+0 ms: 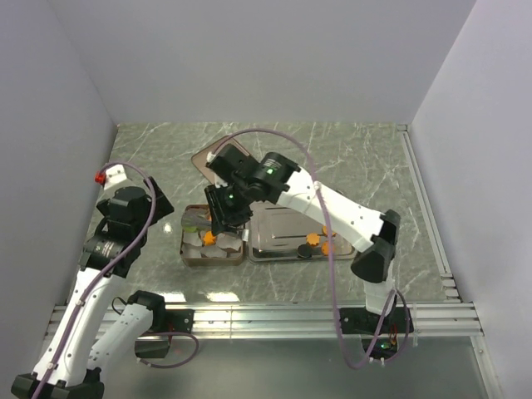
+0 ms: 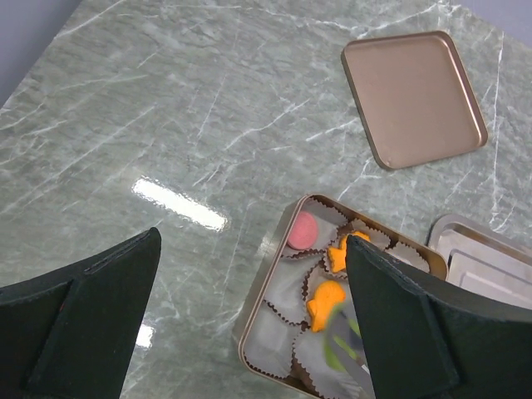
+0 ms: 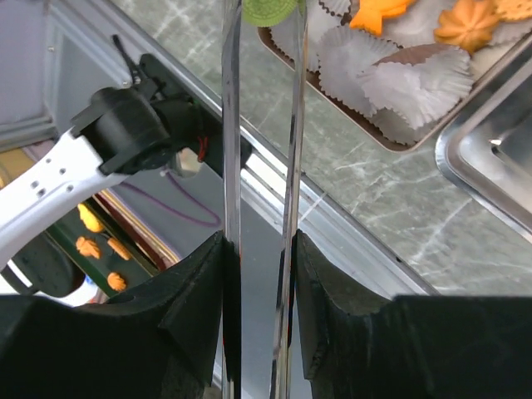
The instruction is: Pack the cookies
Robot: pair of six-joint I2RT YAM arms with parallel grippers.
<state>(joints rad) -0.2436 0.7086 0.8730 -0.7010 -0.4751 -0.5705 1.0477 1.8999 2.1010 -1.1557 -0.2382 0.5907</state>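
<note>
1. Steel tweezers point(image 3: 231, 125) are clamped in my right pincer point(image 3: 259, 249), whose fingers press on both blades. I judge the tool is there because the cookies are too small for my fingers.
2. Green cookie point(image 3: 270, 8) sits nipped between the blade tips, just over the tin point(image 3: 366, 133) and its white paper cups point(image 3: 416, 79), probably bound for an empty cup.
3. Three orange cookies point(image 2: 326, 301) and a pink cookie point(image 2: 301, 230) already lie in cups.
4. My left pincer point(image 2: 253, 249) hangs wide apart and empty near the tin, out of the way.
5. Beside the tin, the steel tray point(image 1: 278, 229) holds the unpacked cookies point(image 1: 314, 241).
6. Farthest back, the lid point(image 2: 413, 96) lies on the counter point(image 2: 166, 100), likely set aside until packing ends.
</note>
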